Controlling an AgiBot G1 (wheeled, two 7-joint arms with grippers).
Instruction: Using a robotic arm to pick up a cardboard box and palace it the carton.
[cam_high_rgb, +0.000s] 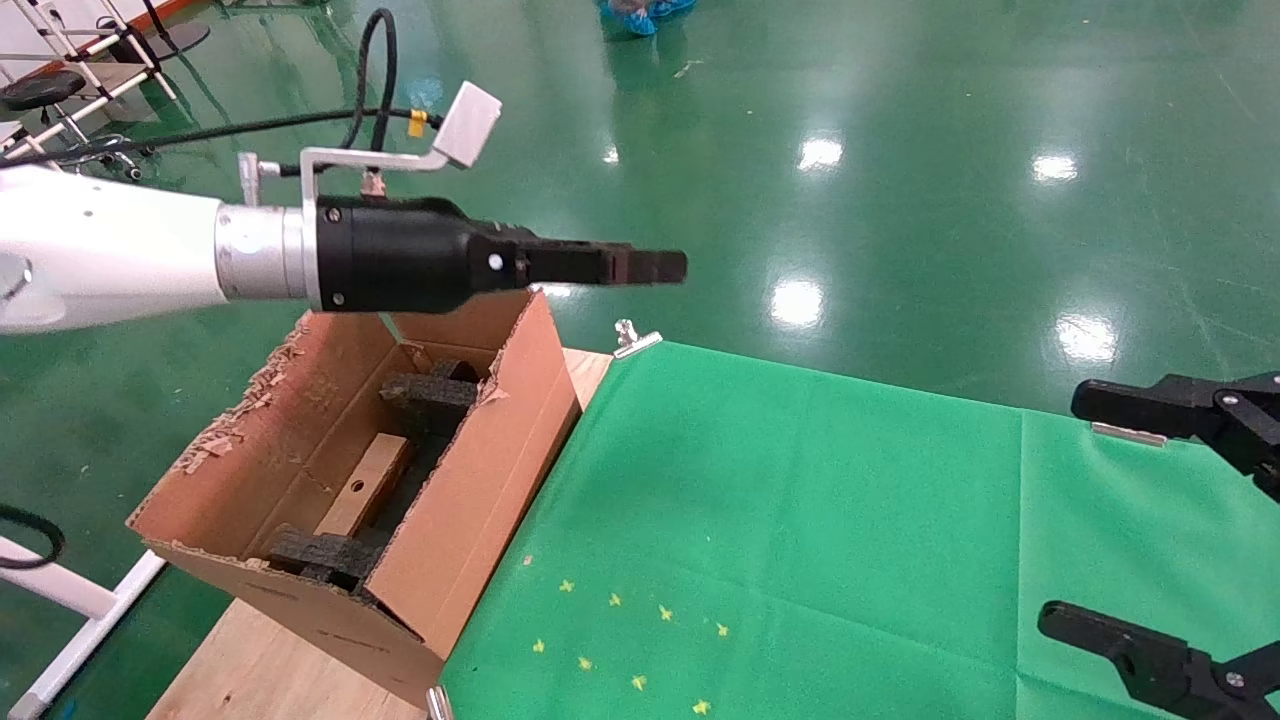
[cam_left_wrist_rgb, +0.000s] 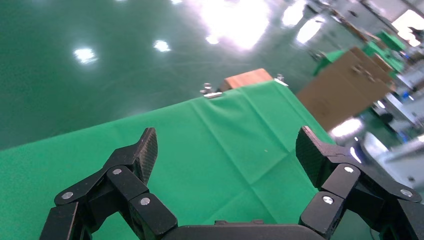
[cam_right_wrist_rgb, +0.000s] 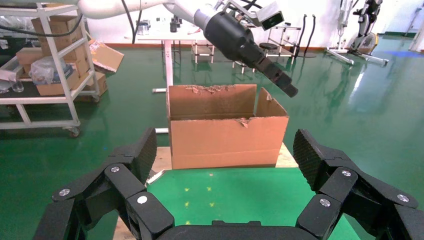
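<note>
Inside carton (cam_high_rgb: 470, 470), cardboard box (cam_high_rgb: 367, 484): flat, brown, round hole.

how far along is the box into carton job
The placing looks done: the cardboard box lies inside the carton, between black foam blocks. Nothing is in hand: the left tool hangs above the carton, empty and spread open in its wrist view. The right tool waits open at the green cloth's edge.
</note>
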